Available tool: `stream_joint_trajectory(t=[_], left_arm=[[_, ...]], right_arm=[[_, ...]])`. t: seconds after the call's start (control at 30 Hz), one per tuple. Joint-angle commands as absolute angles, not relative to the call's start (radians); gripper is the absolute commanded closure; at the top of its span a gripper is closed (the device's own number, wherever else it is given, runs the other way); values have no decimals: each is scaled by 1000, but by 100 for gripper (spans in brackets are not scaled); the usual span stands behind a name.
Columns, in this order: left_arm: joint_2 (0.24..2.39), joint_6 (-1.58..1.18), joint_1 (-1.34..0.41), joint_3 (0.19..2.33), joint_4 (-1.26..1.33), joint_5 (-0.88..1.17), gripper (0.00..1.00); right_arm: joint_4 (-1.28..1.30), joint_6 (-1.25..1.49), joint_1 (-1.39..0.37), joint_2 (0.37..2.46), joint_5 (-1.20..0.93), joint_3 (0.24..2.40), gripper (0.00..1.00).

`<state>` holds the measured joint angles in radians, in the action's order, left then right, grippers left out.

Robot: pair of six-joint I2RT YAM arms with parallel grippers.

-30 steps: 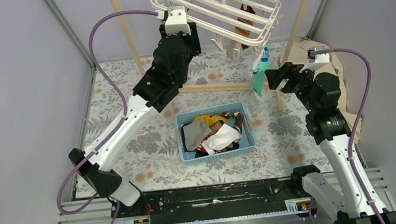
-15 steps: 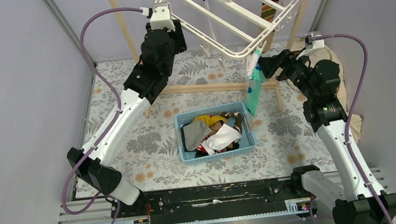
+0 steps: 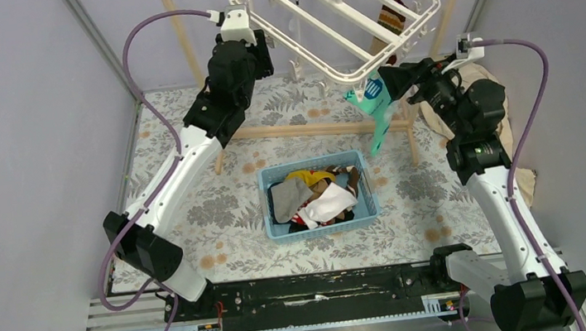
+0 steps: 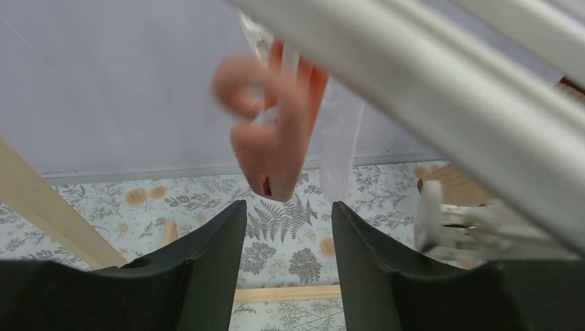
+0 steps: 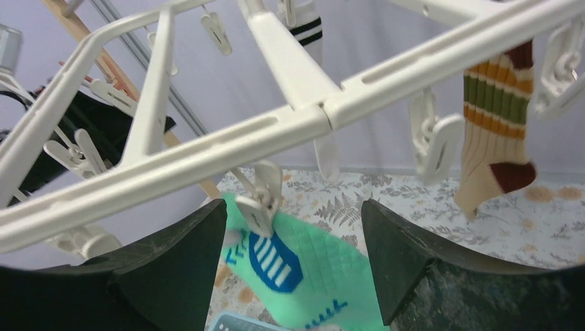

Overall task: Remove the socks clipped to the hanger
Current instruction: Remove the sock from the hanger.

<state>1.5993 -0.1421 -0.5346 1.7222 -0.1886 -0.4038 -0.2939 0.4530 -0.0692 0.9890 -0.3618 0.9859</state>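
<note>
Item, teal sock [image 3: 374, 100]: still clipped to the hanger [image 3: 317, 42], which has twisted this past second; my right fingers [image 5: 186, 276] have risen to straddle it, spread wide, my left fingers [image 4: 207, 276] parted and empty, so removal is pending.

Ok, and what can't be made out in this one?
Left wrist: the orange shape beyond the left gripper is blurred, so clip or sock is unclear. A blurred pale bar covers the upper right.
Right wrist: the teal sock runs off the bottom edge inside the open right gripper. Whether it touches the sock is unclear.
Top external: the socks piled in the basket overlap, so their count is unclear.
</note>
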Motion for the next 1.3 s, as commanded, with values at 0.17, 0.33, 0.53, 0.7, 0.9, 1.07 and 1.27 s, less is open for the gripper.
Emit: stream_joint_trajectory(t=[0.17, 0.33, 0.53, 0.7, 0.9, 1.07, 1.27], left_arm=[[1609, -166, -522, 1722, -187, -360, 46], [1557, -183, -522, 1662, -178, -338, 47], [1495, -212, -522, 1588, -180, -308, 46], [1448, -227, -521, 1539, -214, -291, 42], [1353, -252, -522, 1437, -250, -286, 39], [1236, -279, -523, 1334, -267, -279, 38], [1119, -312, -523, 1241, -287, -259, 38]], right_arm=[[-468, 528, -64, 1086, -441, 1082, 32], [-484, 552, -66, 1078, -449, 1081, 47], [-431, 512, -88, 1056, -423, 1099, 61], [-349, 422, -161, 1056, -372, 1148, 66], [-242, 291, -297, 1077, -246, 1219, 69], [-205, 243, -377, 1089, -176, 1250, 71], [-177, 193, -473, 1120, -98, 1297, 72]])
